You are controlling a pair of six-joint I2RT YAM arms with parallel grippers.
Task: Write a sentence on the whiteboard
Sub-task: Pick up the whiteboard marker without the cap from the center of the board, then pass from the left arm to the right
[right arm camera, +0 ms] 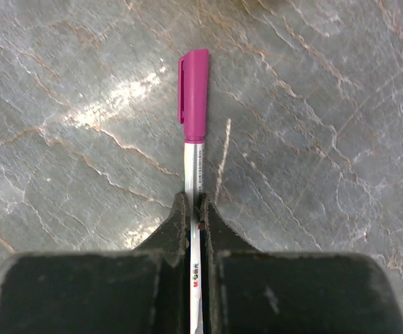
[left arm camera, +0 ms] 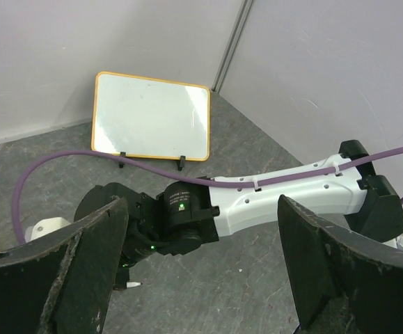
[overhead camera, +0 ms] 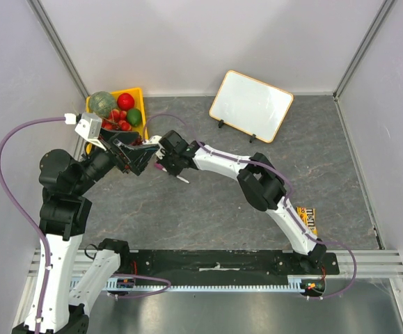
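The whiteboard [overhead camera: 251,104] stands tilted at the back of the table on two black clips; its surface is blank and no sentence shows on it. It also shows in the left wrist view [left arm camera: 151,115]. My right gripper [right arm camera: 194,202] is shut on a white marker [right arm camera: 195,167] with its magenta cap [right arm camera: 194,94] on, held just above the grey tabletop. In the top view the right gripper [overhead camera: 165,156] is at mid-left, with the marker's white rear end [overhead camera: 182,179] sticking out. My left gripper [left arm camera: 202,268] is open and empty, high above the table.
A yellow bin [overhead camera: 137,92] of toy fruit and vegetables stands at the back left, just behind the left gripper. A yellow and black packet [overhead camera: 310,220] lies by the right arm's base. Pale walls close in the table on three sides.
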